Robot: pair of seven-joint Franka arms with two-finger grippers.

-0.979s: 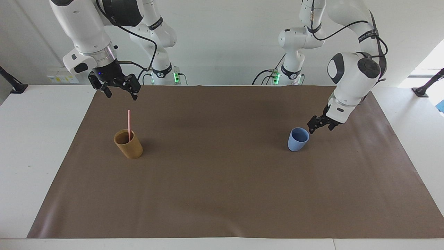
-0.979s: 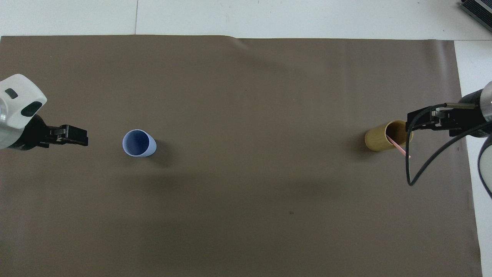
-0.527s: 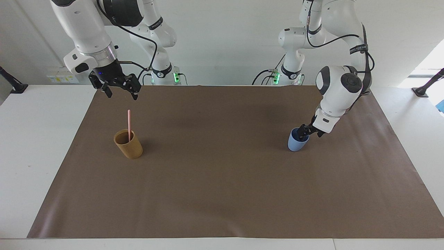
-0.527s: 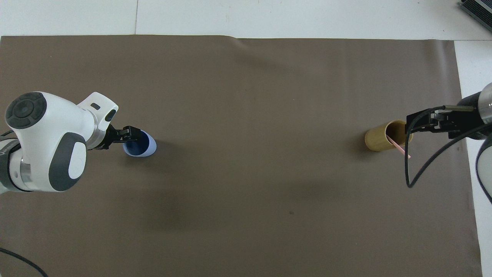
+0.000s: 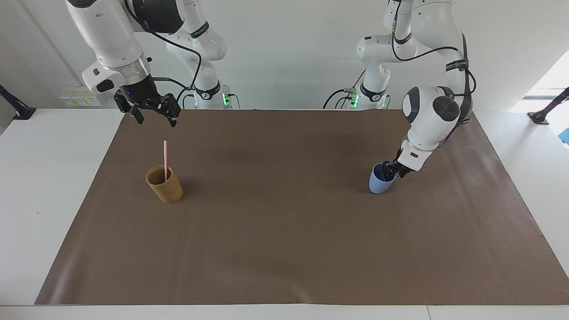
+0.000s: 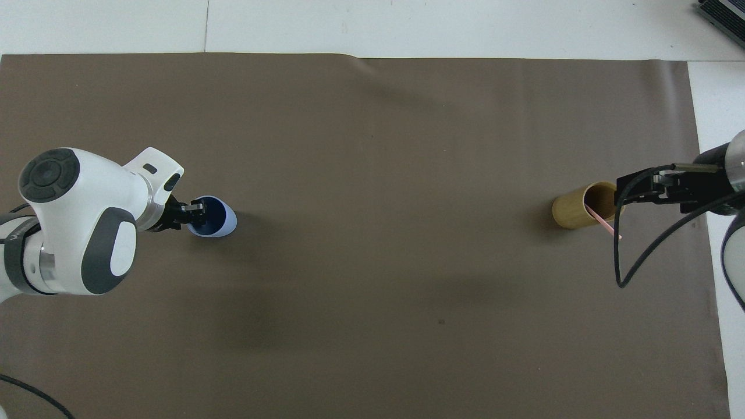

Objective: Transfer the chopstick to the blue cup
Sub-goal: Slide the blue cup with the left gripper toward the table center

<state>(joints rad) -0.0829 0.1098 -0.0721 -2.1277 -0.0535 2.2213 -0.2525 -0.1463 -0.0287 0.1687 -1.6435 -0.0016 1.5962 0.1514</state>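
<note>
Left tool [image 5: 390,170] closes on the smooth blue cup [image 5: 381,182] at its rim — right tool [image 5: 152,116] spread wide, aloft.

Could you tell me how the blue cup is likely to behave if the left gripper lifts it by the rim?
The blue cup is small and looks thin-walled, so probably light. Its base tapers and it stands upright on the mat, so it may tip or swing when nudged. The left gripper sits at one side of the rim; held there, the cup could hang crooked or slip.
</note>
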